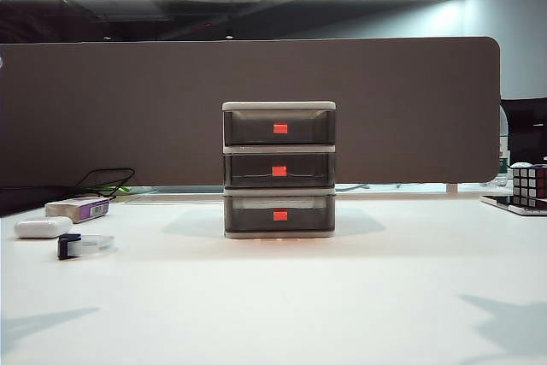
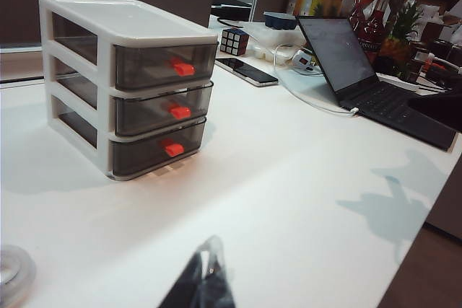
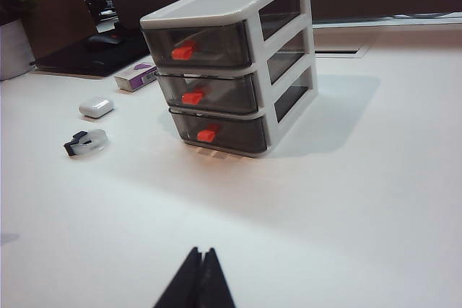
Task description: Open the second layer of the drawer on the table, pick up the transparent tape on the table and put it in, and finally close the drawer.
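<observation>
The drawer (image 1: 279, 168) stands in the middle of the white table (image 1: 342, 297), with all three smoky grey tiers pushed in. The second layer (image 1: 279, 171) shows its red-orange handle (image 2: 180, 112) (image 3: 192, 97). The transparent tape (image 1: 85, 245) (image 3: 86, 142), a clear roll with a black cutter, lies at the table's left, well apart from the drawer. My left gripper (image 2: 209, 250) is shut and empty above bare table, short of the drawer. My right gripper (image 3: 203, 252) is also shut and empty, on the drawer's other side. Neither gripper shows in the exterior view.
A white oval case (image 1: 43, 227) and a purple-and-white box (image 1: 79, 208) lie behind the tape. A Rubik's cube (image 1: 529, 181), a phone (image 2: 249, 71) and an open laptop (image 2: 361, 70) sit at the right. A brown partition (image 1: 128, 108) backs the table. A blurred round thing (image 2: 11, 275) is cut off.
</observation>
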`<act>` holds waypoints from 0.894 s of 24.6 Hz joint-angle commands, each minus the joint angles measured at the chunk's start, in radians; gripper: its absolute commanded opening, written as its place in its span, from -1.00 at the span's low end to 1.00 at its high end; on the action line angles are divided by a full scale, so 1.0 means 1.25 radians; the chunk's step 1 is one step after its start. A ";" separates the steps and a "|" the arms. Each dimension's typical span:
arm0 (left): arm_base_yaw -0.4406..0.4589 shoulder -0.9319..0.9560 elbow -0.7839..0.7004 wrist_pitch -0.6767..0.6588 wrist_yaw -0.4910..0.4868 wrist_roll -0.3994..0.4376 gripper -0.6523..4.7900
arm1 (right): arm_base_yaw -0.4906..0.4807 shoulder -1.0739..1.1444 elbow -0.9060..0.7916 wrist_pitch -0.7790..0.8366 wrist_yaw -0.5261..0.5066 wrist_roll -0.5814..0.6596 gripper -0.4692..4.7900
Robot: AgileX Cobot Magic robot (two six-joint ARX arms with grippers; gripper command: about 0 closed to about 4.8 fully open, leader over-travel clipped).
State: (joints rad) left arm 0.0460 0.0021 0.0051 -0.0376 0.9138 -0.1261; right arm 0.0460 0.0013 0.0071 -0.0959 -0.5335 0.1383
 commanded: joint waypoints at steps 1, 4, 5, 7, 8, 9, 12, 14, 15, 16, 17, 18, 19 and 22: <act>0.000 0.000 0.002 0.007 0.001 -0.002 -0.77 | 0.000 -0.001 -0.005 0.010 0.000 0.000 -0.84; 0.000 0.000 0.002 0.008 -0.037 -0.003 -0.77 | 0.000 -0.001 -0.005 0.010 0.000 0.000 -0.84; 0.000 0.000 0.002 0.009 -0.032 -0.005 -0.77 | 0.000 -0.001 -0.005 0.010 0.000 0.000 -0.84; 0.000 0.000 0.002 0.008 -0.012 -0.005 -0.77 | 0.000 -0.001 -0.005 0.010 0.000 0.000 -0.84; 0.000 0.000 0.002 0.007 -0.004 -0.005 -0.77 | 0.000 -0.001 -0.005 0.010 0.000 0.000 -0.84; 0.000 0.000 0.002 0.008 0.003 -0.005 -0.77 | 0.000 -0.001 -0.005 0.010 0.000 0.000 -0.84; 0.000 0.000 0.002 0.008 0.005 -0.005 -0.77 | 0.000 -0.001 -0.005 0.010 0.000 0.000 -0.84; 0.000 0.000 0.002 0.007 -0.003 -0.005 -0.77 | 0.000 -0.001 -0.005 0.010 0.000 0.000 -0.84; 0.000 0.000 0.002 0.007 -0.010 -0.006 -0.77 | 0.000 -0.001 -0.005 0.010 0.000 0.000 -0.84; 0.000 0.000 0.002 0.008 -0.010 -0.020 -0.77 | 0.000 -0.001 -0.005 0.010 0.000 0.000 -0.84; 0.000 0.000 0.002 0.008 -0.010 -0.027 -0.77 | 0.000 -0.001 -0.005 0.010 0.000 0.000 -0.84; 0.000 0.000 0.002 0.008 -0.010 -0.033 -0.77 | 0.000 -0.001 -0.005 0.010 0.000 0.000 -0.84; 0.000 0.000 0.002 0.010 -0.015 -0.034 -0.77 | 0.000 -0.001 -0.005 0.010 0.000 0.000 -0.84; 0.000 0.000 0.002 0.015 -0.047 -0.040 -0.77 | 0.000 -0.001 -0.004 0.023 -0.006 0.001 -0.84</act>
State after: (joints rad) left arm 0.0460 0.0021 0.0051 -0.0360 0.8722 -0.1658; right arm 0.0460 0.0013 0.0071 -0.0944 -0.5335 0.1383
